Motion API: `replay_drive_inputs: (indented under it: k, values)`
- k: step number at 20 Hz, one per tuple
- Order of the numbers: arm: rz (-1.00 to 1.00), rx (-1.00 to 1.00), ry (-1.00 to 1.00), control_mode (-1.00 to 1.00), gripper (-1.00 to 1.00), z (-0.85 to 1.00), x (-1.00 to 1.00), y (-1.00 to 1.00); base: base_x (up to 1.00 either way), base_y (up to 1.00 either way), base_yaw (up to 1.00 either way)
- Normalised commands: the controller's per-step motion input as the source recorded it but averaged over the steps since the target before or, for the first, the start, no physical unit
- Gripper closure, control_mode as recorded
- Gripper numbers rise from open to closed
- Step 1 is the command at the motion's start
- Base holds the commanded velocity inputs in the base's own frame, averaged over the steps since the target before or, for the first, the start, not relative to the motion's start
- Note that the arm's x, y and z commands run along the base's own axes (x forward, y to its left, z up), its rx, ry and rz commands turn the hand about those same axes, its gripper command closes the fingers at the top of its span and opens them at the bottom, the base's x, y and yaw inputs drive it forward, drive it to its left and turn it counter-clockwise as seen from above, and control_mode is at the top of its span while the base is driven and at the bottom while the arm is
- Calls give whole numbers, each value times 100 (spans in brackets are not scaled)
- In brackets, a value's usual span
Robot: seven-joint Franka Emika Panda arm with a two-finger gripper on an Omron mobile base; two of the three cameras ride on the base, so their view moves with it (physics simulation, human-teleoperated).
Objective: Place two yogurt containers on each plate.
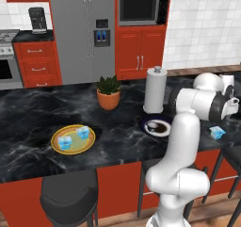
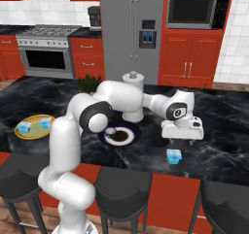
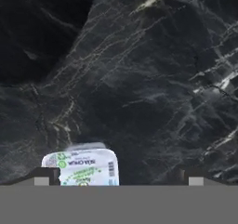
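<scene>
1. We see the yellow-orange plate (image 1: 73, 139) at the left of the left base view carrying two yogurt containers (image 1: 65, 143), side by side on its pale green centre.
2. The navy-rimmed plate (image 2: 131, 137) sits mid-frame in the right base view with a dark patch on its white centre; we cannot tell what the patch is.
3. A loose yogurt cup (image 2: 173, 156) stands on the black marble counter (image 2: 223, 145) near its front edge, right of the navy-rimmed plate. It is light blue with a whitish printed lid, seen in the hand view at the bottom left.
4. The gripper (image 2: 182, 137) hangs above and just behind that cup, jaws spread wide and holding nothing.
5. The paper towel holder (image 1: 155, 89) and potted plant (image 1: 108, 93) stand behind the plates; open counter lies right of the cup.
</scene>
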Motion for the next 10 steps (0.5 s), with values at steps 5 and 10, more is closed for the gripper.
replay_drive_inputs:
  k: [5,10]
  values:
    - [39,10,0,-100,-100,-1,-22,23,0,0,0]
    - [21,15,0,-100,-100,-1,-15,30,0,0,0]
